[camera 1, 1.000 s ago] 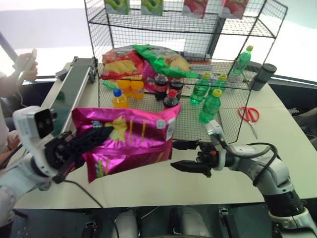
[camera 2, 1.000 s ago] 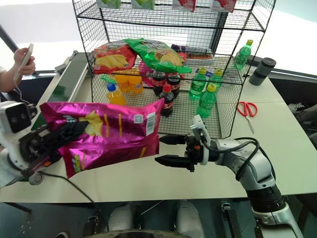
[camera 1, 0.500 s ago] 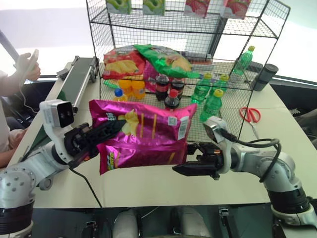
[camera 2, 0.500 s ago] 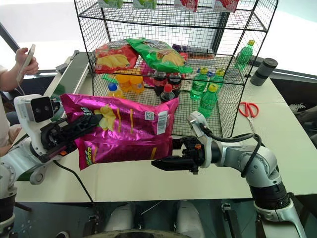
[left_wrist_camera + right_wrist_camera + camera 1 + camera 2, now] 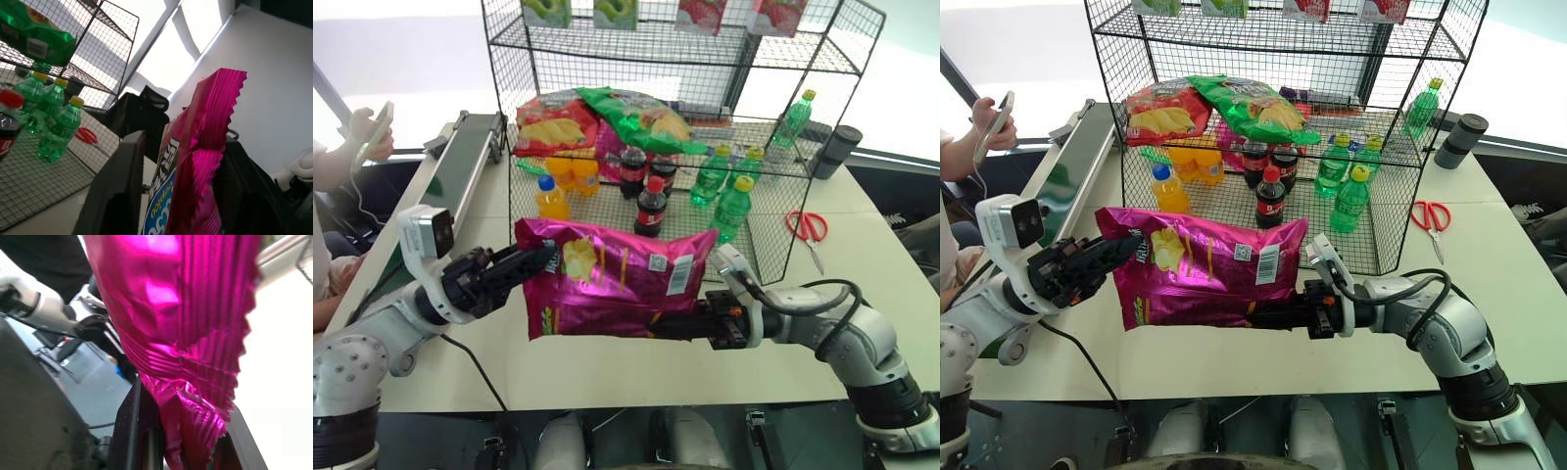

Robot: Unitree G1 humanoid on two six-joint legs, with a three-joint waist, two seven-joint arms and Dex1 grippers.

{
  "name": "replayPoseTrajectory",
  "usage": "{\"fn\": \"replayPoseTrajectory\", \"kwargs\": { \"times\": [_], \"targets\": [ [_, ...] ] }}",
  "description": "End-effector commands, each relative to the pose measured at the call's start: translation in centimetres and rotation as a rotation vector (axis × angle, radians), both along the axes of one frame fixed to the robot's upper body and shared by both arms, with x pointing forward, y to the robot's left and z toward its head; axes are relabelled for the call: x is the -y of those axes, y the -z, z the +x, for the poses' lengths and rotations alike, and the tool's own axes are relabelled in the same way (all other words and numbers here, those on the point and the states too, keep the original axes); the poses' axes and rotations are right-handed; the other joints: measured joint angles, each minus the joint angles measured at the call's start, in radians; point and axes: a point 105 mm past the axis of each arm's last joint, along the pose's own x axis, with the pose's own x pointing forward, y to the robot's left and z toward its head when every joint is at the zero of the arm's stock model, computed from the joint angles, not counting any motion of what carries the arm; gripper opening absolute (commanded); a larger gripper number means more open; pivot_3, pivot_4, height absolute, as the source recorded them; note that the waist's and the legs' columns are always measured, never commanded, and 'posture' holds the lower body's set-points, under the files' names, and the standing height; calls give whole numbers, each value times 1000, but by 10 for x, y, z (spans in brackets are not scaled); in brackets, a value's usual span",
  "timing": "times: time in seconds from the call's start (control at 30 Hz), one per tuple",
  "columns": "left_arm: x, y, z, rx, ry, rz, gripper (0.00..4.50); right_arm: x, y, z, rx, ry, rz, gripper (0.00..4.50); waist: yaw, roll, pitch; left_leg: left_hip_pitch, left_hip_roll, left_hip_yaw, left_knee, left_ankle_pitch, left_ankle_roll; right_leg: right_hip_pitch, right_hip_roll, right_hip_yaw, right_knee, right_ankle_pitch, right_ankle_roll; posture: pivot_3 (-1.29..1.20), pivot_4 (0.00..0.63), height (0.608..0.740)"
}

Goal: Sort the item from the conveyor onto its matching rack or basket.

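Note:
The item, a glossy magenta-pink chip bag (image 5: 617, 284), hangs lengthwise well above the table's front, below the black wire rack (image 5: 705, 137). My right gripper (image 5: 671, 323) is shut on the bag's lower right edge; the right wrist view has the pink foil (image 5: 181, 308) pinched between its fingers (image 5: 134, 431). My left gripper (image 5: 530, 269) is at the bag's left crimped edge. In the left wrist view its fingers (image 5: 120, 196) stand apart on either side of that edge (image 5: 205, 147). The dark-green conveyor (image 5: 450, 186) runs along the table's left side with nothing on it.
The rack's middle shelf holds a red chip bag (image 5: 553, 122) and a green one (image 5: 636, 117). Below stand orange, cola and green bottles (image 5: 720, 191). Red scissors (image 5: 806, 227) and a black cup (image 5: 837, 149) lie right of the rack. A person's hand (image 5: 367, 132) holds a device at far left.
The bag has shifted right. My right gripper has gone from open beside the bag to shut on its lower right edge. My left gripper's fingers have parted.

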Motion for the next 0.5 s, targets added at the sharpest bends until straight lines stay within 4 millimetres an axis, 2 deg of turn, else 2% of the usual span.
{"fn": "replayPoseTrajectory", "kwargs": {
  "times": [0.03,0.1,0.2,0.33,0.5],
  "targets": [
    [-14,3,-3,28,-22,39,3662,14,-16,-2,97,69,21,129,0,0,0,0,0,0,0,0,0,0,0,0,0,0,0,0,150,726],
    [-21,15,-1,49,-53,107,4492,24,-14,-6,144,115,-21,129,4,1,0,0,0,0,0,0,0,0,-1,0,-1,0,0,0,150,726],
    [-26,27,3,100,-91,187,4500,38,-15,-8,220,200,-70,129,7,0,0,0,0,0,0,-1,1,0,-1,0,-2,0,0,0,150,726],
    [-26,32,13,177,-132,231,4500,66,-32,-1,447,393,-116,129,20,1,1,-1,0,1,0,-1,1,-1,-1,0,-2,-2,-3,0,150,726],
    [-8,32,26,252,-114,235,4500,101,-75,22,811,684,-161,129,24,1,1,-1,0,1,0,-1,2,0,-1,0,-2,-1,-2,0,150,726]
  ]
}}
